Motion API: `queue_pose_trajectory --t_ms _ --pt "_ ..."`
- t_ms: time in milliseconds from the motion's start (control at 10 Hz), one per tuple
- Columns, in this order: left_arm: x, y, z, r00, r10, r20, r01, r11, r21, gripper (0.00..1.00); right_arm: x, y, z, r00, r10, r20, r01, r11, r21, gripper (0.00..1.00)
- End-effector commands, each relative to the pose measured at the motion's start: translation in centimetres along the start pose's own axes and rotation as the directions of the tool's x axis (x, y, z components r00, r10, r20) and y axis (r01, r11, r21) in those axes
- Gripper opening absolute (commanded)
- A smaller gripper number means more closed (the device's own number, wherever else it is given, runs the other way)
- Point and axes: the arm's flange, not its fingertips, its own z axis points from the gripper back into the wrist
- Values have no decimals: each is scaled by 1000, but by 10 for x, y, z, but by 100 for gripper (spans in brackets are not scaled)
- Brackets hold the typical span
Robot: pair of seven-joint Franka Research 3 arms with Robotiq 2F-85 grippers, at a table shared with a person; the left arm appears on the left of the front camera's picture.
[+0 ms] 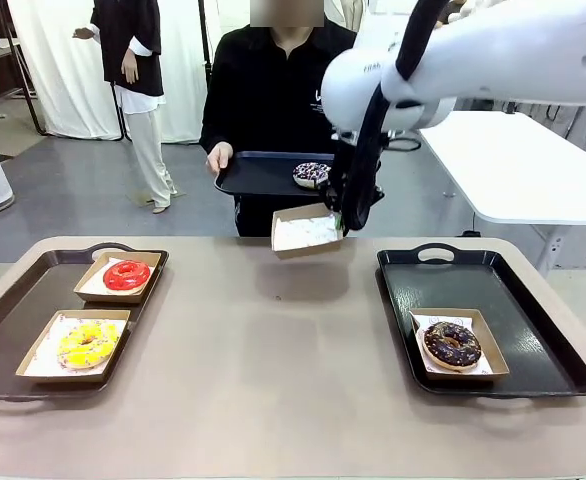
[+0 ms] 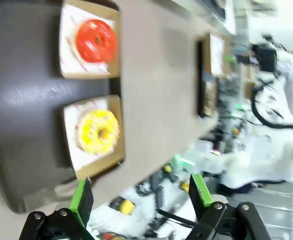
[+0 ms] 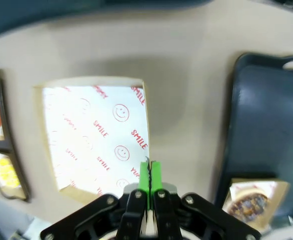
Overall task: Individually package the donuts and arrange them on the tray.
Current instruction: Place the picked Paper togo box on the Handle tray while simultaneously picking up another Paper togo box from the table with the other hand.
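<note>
Bright, even indoor light, soft shadows; both wrist views blur (worst at edges).

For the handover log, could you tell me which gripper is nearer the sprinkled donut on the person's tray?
Right. The right gripper, shut on an empty paper-lined box, hangs just below the sprinkled donut; the left gripper is over the left tray, far off.

2 donuts (image 1: 126, 275) on left tray (image 1: 13, 310), 1 on right tray (image 1: 533, 330).

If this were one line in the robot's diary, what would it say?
right gripper: shut on empty paper-lined box, held above table | left gripper: open | person's tray: sprinkled donut
</note>
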Motion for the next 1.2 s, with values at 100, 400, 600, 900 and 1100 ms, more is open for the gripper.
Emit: queue_pose_trajectory --t_ms 100,400,600,900,1100 --pt "-4 68 27 993 117 -4 -112 942 -317 100 24 17 24 997 -77 -12 76 996 -50 0" --pt "-16 112 37 978 208 -28 -197 865 -462 100 30 17 34 993 -114 -11 114 993 -41 0" --pt "-16 111 31 962 272 17 -234 857 -458 100 32 16 29 991 -130 -25 129 991 -39 0" --pt "-24 124 29 971 240 -15 -220 860 -460 100 27 12 30 995 -97 -18 97 995 -13 0" --pt "-24 124 29 971 240 -15 -220 860 -460 100 27 12 30 995 -97 -18 97 995 -13 0"
